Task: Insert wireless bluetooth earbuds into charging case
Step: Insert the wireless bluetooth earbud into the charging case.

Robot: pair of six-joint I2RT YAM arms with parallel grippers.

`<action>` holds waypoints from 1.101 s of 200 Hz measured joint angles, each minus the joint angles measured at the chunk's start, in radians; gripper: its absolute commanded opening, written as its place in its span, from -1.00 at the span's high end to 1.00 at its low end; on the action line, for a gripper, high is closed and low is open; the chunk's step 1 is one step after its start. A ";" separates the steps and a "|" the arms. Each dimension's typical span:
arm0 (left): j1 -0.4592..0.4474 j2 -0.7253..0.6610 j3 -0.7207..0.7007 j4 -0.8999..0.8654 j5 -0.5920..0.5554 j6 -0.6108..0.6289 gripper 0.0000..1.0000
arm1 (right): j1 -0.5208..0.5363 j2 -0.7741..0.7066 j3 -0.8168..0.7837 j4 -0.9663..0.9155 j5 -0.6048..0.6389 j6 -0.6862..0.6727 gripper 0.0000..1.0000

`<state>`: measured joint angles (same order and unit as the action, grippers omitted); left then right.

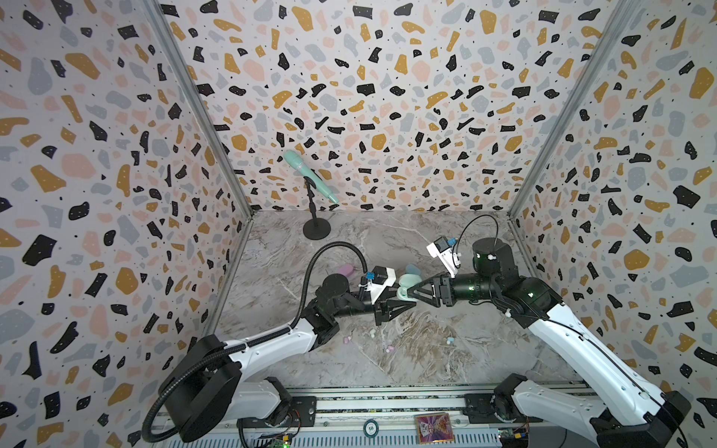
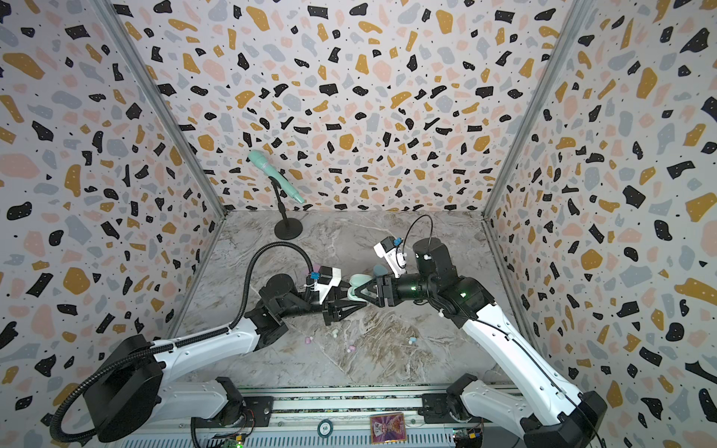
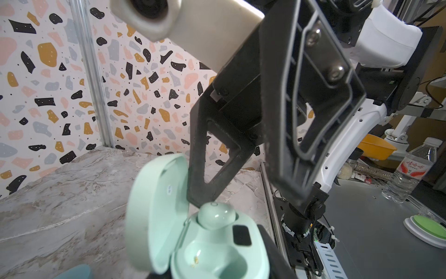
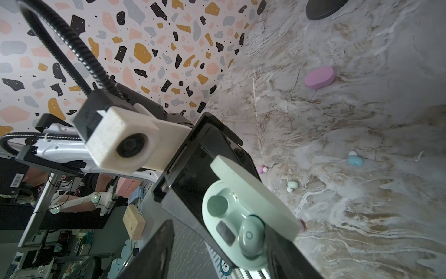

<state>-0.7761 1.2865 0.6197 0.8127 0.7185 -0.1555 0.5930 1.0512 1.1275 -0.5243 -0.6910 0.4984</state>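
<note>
My left jaws gripped the open mint case firmly while my right jaws, parted and empty, needed to press the earbud squarely home.

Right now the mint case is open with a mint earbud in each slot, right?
No. The mint case is open, but only one mint earbud is seated; the other slot is empty, per the right wrist view.
</note>
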 measured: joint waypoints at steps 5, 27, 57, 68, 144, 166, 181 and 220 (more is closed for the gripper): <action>0.000 0.000 -0.002 0.000 -0.001 0.000 0.37 | 0.001 0.000 0.002 -0.005 0.005 -0.001 -0.30; 0.000 -0.001 -0.004 0.004 -0.003 0.000 0.37 | 0.002 -0.005 0.007 -0.021 0.017 -0.005 -0.32; 0.006 -0.003 -0.024 0.033 0.000 -0.003 0.37 | 0.002 -0.022 0.008 -0.039 0.033 -0.006 -0.34; 0.020 -0.009 -0.038 0.054 0.012 -0.012 0.37 | 0.006 -0.029 0.011 -0.039 0.050 -0.008 -0.34; 0.172 -0.049 -0.085 0.109 0.008 -0.051 0.37 | 0.146 -0.065 -0.046 0.017 0.175 0.010 -0.37; 0.183 -0.061 -0.085 0.098 0.006 -0.051 0.37 | 0.180 -0.029 -0.054 0.011 0.234 0.002 -0.36; 0.183 -0.074 -0.085 0.089 0.006 -0.050 0.36 | 0.200 0.009 -0.035 0.007 0.291 -0.011 -0.33; 0.183 -0.099 -0.098 0.083 0.022 -0.052 0.36 | 0.214 0.087 0.041 0.001 0.382 -0.055 -0.32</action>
<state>-0.5926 1.1877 0.5220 0.8959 0.7403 -0.2077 0.8066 1.1378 1.1687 -0.5232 -0.3088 0.4438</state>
